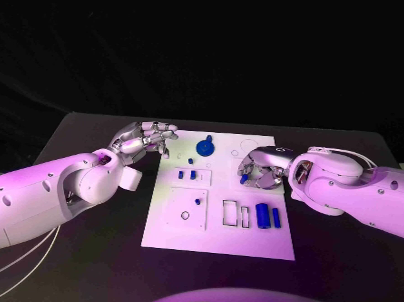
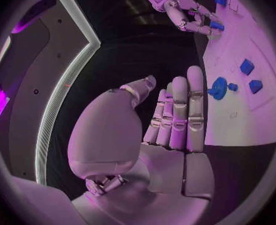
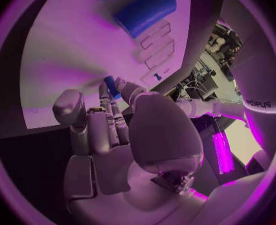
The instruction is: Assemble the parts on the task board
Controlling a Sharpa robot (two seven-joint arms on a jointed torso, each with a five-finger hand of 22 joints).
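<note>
Black table [image 1: 93, 251] carries the task board [image 1: 220, 239]. My right hand [image 1: 259, 168] over the board's right side pinches what looks like a small blue part [image 3: 112, 86]. My left hand [image 1: 146, 139], fingers extended, holding nothing, hovers beside the board's left edge, near the blue knob [image 1: 206, 147].

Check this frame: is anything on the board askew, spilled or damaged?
Nothing stands out. The task board lies flat on the table, its blue parts sit apart in order, and the right hand pinches a small blue part.
</note>
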